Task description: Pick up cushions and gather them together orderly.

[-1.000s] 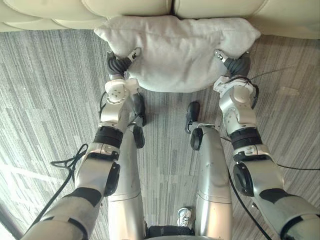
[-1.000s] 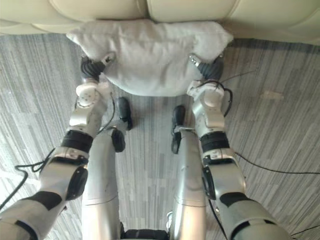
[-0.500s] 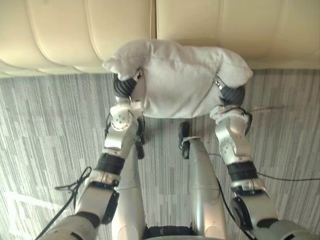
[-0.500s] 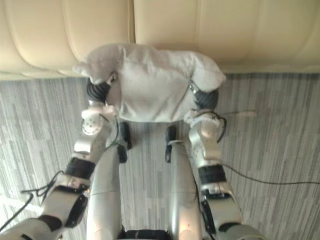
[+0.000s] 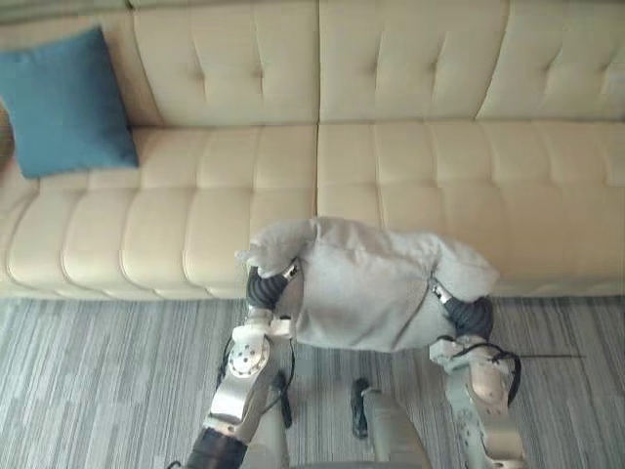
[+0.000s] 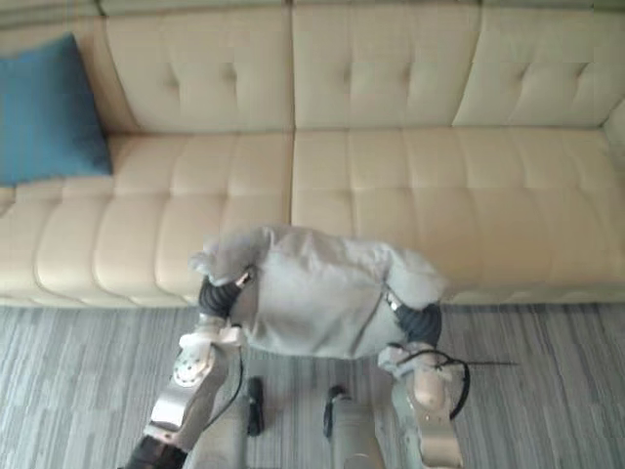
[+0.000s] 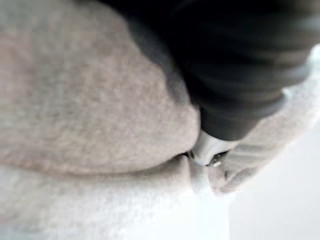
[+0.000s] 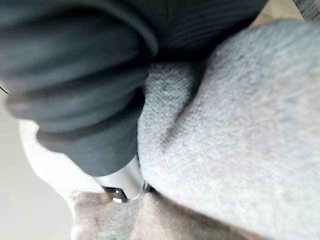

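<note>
Cushions: two.
Held: grey cushion (image 5: 366, 288), between our left hand (image 5: 264, 287) and right hand (image 5: 470, 316); gripped by both.
Far left: blue cushion (image 5: 63, 103) on sofa (image 5: 420, 166).

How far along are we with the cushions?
Done: the grey cushion is picked up. In hand: it sits between the left hand and right hand, before the sofa. Left: bring it to the blue cushion on the sofa's left end and set them side by side.

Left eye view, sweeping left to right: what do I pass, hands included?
The blue cushion → left hand → grey cushion → right hand.
</note>
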`<state>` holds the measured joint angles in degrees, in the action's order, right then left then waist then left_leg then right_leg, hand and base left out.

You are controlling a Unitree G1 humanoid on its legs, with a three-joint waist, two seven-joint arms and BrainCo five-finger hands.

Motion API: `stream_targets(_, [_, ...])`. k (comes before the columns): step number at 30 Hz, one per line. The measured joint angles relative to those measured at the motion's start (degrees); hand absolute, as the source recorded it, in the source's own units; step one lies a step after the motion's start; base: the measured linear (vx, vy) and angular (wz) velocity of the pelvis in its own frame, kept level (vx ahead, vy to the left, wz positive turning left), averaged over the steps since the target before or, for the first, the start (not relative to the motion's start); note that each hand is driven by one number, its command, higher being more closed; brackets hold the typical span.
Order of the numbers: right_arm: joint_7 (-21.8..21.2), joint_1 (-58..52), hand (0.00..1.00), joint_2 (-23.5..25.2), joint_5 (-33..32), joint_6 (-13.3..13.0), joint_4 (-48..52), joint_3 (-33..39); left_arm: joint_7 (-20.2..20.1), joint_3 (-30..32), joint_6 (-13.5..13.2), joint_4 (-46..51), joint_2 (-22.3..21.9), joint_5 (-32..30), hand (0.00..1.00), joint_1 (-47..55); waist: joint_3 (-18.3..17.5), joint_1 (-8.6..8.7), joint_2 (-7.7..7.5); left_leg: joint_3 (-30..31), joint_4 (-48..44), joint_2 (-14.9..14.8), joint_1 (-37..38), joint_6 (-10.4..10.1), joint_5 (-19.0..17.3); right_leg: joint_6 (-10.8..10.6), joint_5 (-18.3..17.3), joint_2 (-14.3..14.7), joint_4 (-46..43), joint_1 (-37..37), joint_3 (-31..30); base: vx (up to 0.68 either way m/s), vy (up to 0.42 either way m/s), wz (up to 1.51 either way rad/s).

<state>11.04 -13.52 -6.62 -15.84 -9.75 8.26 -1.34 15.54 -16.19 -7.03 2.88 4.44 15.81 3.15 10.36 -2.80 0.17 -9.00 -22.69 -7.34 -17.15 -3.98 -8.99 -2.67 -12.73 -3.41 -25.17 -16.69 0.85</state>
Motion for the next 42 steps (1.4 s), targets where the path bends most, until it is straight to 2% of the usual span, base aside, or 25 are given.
stream_targets(1, [-0.3, -0.4, 1.00, 0.0, 0.0, 0.0, 0.0, -0.1, -0.4, 0.0, 0.0, 0.2, 0.1, 0.0, 1.00, 0.7, -0.5, -0.13, -0.05, 0.0, -0.2, 0.1, 0.4, 0.1, -0.6, -0.1, 0.0, -0.1, 0.4, 0.5, -0.1, 0.07, 0.096, -0.06])
stream_targets(3, [-1.0, -1.0, 1.00, 0.0, 0.1, 0.0, -0.2, -0.1, -1.1, 0.0, 0.0, 0.4, 0.3, 0.0, 1.00, 2.3, -1.3, -0.15, -0.38, 0.3, -0.7, 0.7, 1.2, 0.7, -2.6, -2.1, -0.4, -1.0, -1.1, 1.4, -0.2, 0.08, 0.087, 0.02])
stream_targets(5, [-1.4, -1.3, 1.00, 0.1, 0.4, 0.2, -1.0, -0.2, -1.1, 0.0, 0.3, 0.4, 0.5, 0.0, 1.00, 4.1, -1.3, -0.17, -0.42, 0.0, -1.7, 1.1, 3.8, 1.0, -4.3, -5.4, 1.3, -2.2, -11.4, -1.2, 0.7, 0.08, 0.086, 0.00])
stream_targets(7, [-1.4, -1.4, 1.00, 0.5, 2.0, 0.2, -2.2, -0.6, -1.1, 0.2, 0.4, 0.4, 0.6, 0.0, 1.00, 5.1, -1.1, -0.08, -0.76, 0.1, -1.5, 1.2, 6.8, 1.7, -5.4, -6.0, 4.2, -3.0, -18.7, -2.8, 0.6, 0.09, 0.061, 0.01])
stream_targets(9, [-1.4, -1.3, 1.00, 2.2, 2.5, 0.3, -4.6, -0.8, -1.1, 0.5, 0.5, 0.3, 1.1, 0.0, 1.00, 5.8, -1.7, -0.20, -1.21, -0.1, 0.9, 1.1, 9.7, 2.4, -5.7, -4.7, 2.3, -3.6, -19.8, -4.4, 1.8, 0.10, -0.016, 0.02])
stream_targets(11, [-1.5, -0.9, 1.00, 2.6, 2.5, 0.3, -6.4, -1.0, -1.1, 0.6, 0.3, 0.3, 1.2, -0.1, 1.00, 5.7, -3.0, -0.42, -2.05, 0.0, 3.7, 0.9, 10.3, 2.9, -5.3, -3.7, 1.6, -3.5, -10.9, -5.5, 4.0, 0.17, -0.103, 0.05])
stream_targets(13, [-1.6, -0.8, 1.00, 2.5, 2.5, 0.6, -7.1, -0.9, -1.1, 0.6, 0.4, 0.3, 1.2, -0.3, 1.00, 5.7, -4.3, -0.29, -3.69, 0.4, 5.3, 1.5, 10.4, 1.7, -5.1, -0.9, 6.0, -3.0, 4.4, -4.3, 4.0, 0.26, -0.194, 0.14])
stream_targets(14, [-1.6, -0.7, 1.00, 2.1, 2.5, 0.9, -7.2, -0.6, -1.1, 0.6, 0.6, -0.4, 0.7, -0.5, 1.00, 5.7, -4.2, -0.01, -3.08, 1.0, 5.3, 1.4, 11.0, 0.3, -5.5, 1.2, 9.2, -2.4, 4.7, -3.7, 3.4, 0.37, -0.225, 0.03])
stream_targets(15, [-1.6, -1.0, 1.00, 1.3, 2.5, 1.2, -7.2, -0.2, -1.1, 0.3, 1.3, -1.5, -0.3, -0.6, 1.00, 5.8, -4.4, -0.04, -0.84, 2.2, 5.9, 0.6, 12.3, -0.6, -5.9, 1.6, 8.0, -1.2, 4.3, -2.8, 4.0, 0.39, -0.189, -0.06])
stream_targets(16, [-1.6, -1.2, 1.00, 0.7, 2.5, 1.4, -7.2, 0.3, -1.2, 0.2, 1.6, -2.2, -1.1, -0.6, 1.00, 5.9, -4.9, -0.24, 0.38, 2.2, 6.8, 0.0, 13.6, -1.9, -4.9, 2.2, 6.3, -0.8, 2.9, -2.6, 4.8, 0.33, -0.122, -0.01])
stream_targets(17, [-1.6, -1.5, 1.00, 0.7, 2.4, 1.5, -7.1, 0.8, -1.2, -0.2, 1.8, -2.5, -1.5, -0.6, 1.00, 5.8, -5.1, -0.01, 0.70, 2.6, 6.2, -0.3, 14.1, -3.2, -3.9, 3.1, 5.3, -0.6, 1.7, -2.1, 5.1, 0.35, -0.173, 0.14])
stream_targets(19, [-1.6, -3.4, 1.00, 0.2, 2.4, 1.6, -6.5, 1.9, -1.9, -1.7, 2.2, -2.5, -2.3, -1.0, 1.00, 6.1, -5.4, 0.79, 1.09, 6.3, -5.3, -1.8, 11.5, -3.5, -3.6, 4.0, 2.2, -0.2, 1.8, 3.0, 7.9, 0.34, -0.194, 0.50])
stream_targets(20, [-1.6, -4.4, 1.00, -0.4, 2.4, 1.6, -5.5, 2.2, -2.4, -2.0, 2.2, -2.6, -2.5, -1.0, 1.00, 6.1, -5.4, 1.01, 1.24, 7.7, -12.9, -2.5, 8.4, -4.9, -2.3, 4.5, 1.5, 0.0, 2.1, 4.9, 9.1, 0.30, -0.155, 0.52])
stream_targets(21, [-1.6, -5.6, 1.00, -1.1, 2.4, 1.5, -3.7, 2.3, -3.0, -2.1, 2.2, -2.6, -2.8, -1.0, 1.00, 6.3, -5.5, 0.68, 1.33, 8.0, -22.1, -3.8, 4.4, -6.2, 2.0, 5.5, 0.7, 0.7, 2.8, 7.3, 9.8, 0.29, -0.098, 0.15])
stream_targets(22, [-1.6, -6.0, 1.00, -1.3, 2.4, 1.5, -2.3, 2.2, -3.5, -1.9, 2.2, -2.6, -2.7, -1.0, 1.00, 6.5, -5.6, -0.42, 1.38, 7.4, -28.0, -4.8, 1.8, -5.5, 5.0, 6.0, 0.4, 1.0, 3.8, 9.1, 9.5, 0.29, -0.066, -0.10])
stream_targets(23, [-1.6, -6.1, 1.00, -1.4, 2.3, 1.3, -1.7, 2.2, -3.5, -1.9, 2.2, -2.7, -2.8, -1.1, 1.00, 6.5, -5.6, -0.64, 1.14, 6.6, -30.4, -5.4, 0.2, -5.2, 4.9, 6.1, 0.3, 1.0, 4.8, 10.1, 9.4, 0.28, -0.005, -0.15])
stream_targets(24, [-1.5, -5.8, 1.00, -1.4, 2.2, 1.3, -1.0, 2.2, -3.5, -1.9, 2.2, -2.9, -2.8, -1.1, 1.00, 6.5, -5.8, -0.65, 1.49, 4.3, -30.7, -5.9, -1.3, -3.6, 3.4, 6.1, 0.4, 0.8, 6.1, 11.4, 9.3, 0.25, 0.036, -0.04])
stream_targets(25, [-1.4, -5.7, 1.00, -1.4, 2.3, 1.3, -0.8, 2.2, -3.5, -1.9, 2.2, -3.3, -2.9, -1.0, 1.00, 6.5, -5.9, -0.59, 1.58, 1.5, -27.5, -6.4, -1.5, -1.3, 1.8, 6.0, 0.5, 0.3, 6.9, 12.6, 9.2, 0.25, 0.056, 0.01])
stream_targets(28, [-1.2, -5.7, 1.00, -1.6, 2.3, 1.4, -0.8, 2.3, -3.5, -2.0, 2.2, -3.7, -3.0, -1.1, 1.00, 6.3, -6.0, -0.56, 1.72, -3.4, -10.2, -6.3, 1.4, 0.4, 1.7, 5.9, 0.5, -0.7, 7.9, 14.5, 9.4, 0.23, 0.134, 0.01])
stream_targets(29, [-1.0, -5.8, 1.00, -2.1, 2.3, 1.4, -0.7, 2.3, -3.5, -2.2, 2.2, -3.6, -3.2, -1.1, 1.00, 6.3, -6.5, -0.55, 2.45, -3.6, -0.1, -5.4, 3.6, 0.9, 7.3, 5.2, 0.4, -0.5, 7.3, 14.5, 9.2, 0.20, 0.171, -0.02])
stream_targets(30, [-0.9, -5.7, 1.00, -2.2, 2.3, 1.6, -0.9, 2.3, -3.5, -2.2, 2.3, -3.7, -2.9, -1.1, 1.00, 6.2, -7.0, -0.51, 2.46, -3.5, 2.6, -4.7, 4.7, -0.2, 7.3, 4.2, 0.0, -0.8, 7.1, 14.5, 8.2, 0.19, 0.176, 0.09])
stream_targets(32, [-0.8, -5.3, 1.00, -0.3, 2.5, 1.8, -0.8, 2.7, -3.4, -2.3, 2.2, -3.7, -2.1, -1.1, 1.00, 5.0, -7.0, -0.14, 0.51, -4.2, 9.6, -2.1, 7.6, -0.2, 7.3, 2.5, 0.3, -2.6, 7.3, 13.5, 5.6, 0.15, 0.197, 0.10])
stream_targets(34, [-0.6, -3.5, 1.00, 1.2, 3.7, 2.1, -0.9, 2.8, -3.2, -2.3, 2.2, -3.7, -0.7, -1.1, 1.00, 4.4, -7.2, -0.62, -0.47, -6.2, 12.7, -0.6, 8.9, -0.2, 7.3, 1.1, 0.7, -3.6, 7.6, 12.5, 2.8, 0.07, 0.205, -0.26])
stream_targets(38, [1.7, 1.4, 1.00, 2.1, 6.8, 2.4, -1.0, 2.3, -1.6, -2.2, 1.9, -3.5, 0.1, -1.1, 1.00, 2.8, -7.2, -0.88, -0.85, -9.6, 14.7, 1.0, 10.4, 0.4, 7.0, -0.9, 1.8, -4.5, 9.8, 12.1, -1.4, 0.00, 0.134, -0.44])
stream_targets(42, [6.8, 13.1, 1.00, 1.6, 9.2, 2.3, -4.2, 2.2, 3.1, -1.7, 1.8, -3.9, 0.4, -1.1, 1.00, -7.5, -7.1, -0.37, -1.24, -11.3, 16.4, 1.3, 6.3, 1.3, 8.8, -2.4, 3.8, -4.4, 12.4, 7.3, -3.2, -0.09, 0.040, -0.26])
